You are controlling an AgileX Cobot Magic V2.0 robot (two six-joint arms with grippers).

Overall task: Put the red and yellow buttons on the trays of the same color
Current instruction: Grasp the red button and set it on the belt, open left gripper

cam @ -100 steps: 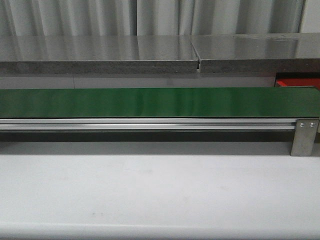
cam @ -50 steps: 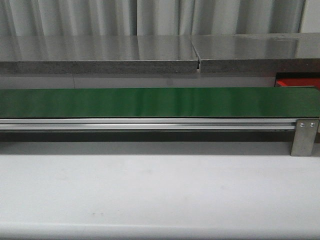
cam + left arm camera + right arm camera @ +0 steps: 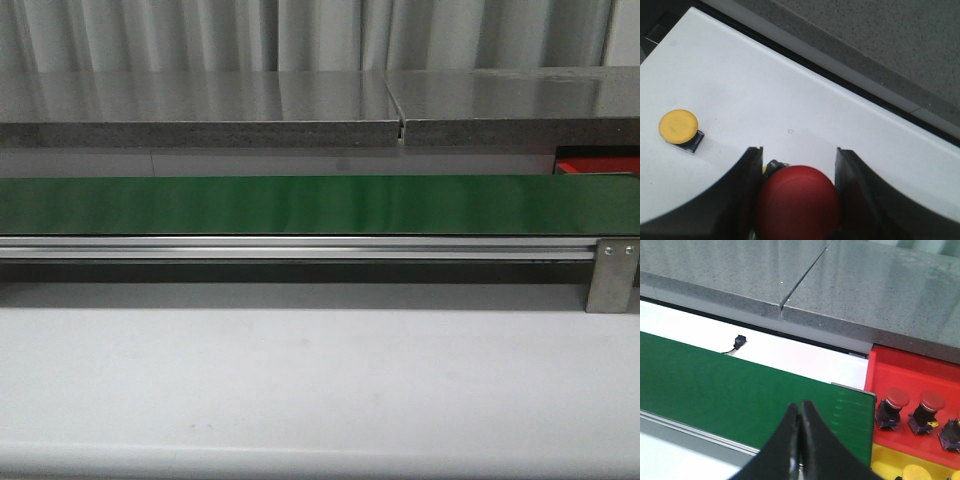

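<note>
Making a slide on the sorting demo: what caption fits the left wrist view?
Left gripper closed on a red button over the white table, a yellow button standing apart.

backdrop: pale pleated curtain (image 3: 300, 35) | grey speckled stone counter (image 3: 200, 110) | white table (image 3: 300, 380) in front

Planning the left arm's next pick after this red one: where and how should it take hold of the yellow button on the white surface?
Probably from above, pincer straddling the yellow button: it stands upright and alone on the white surface. Close on the wide round cap, or the darker base just beneath its rim.
</note>
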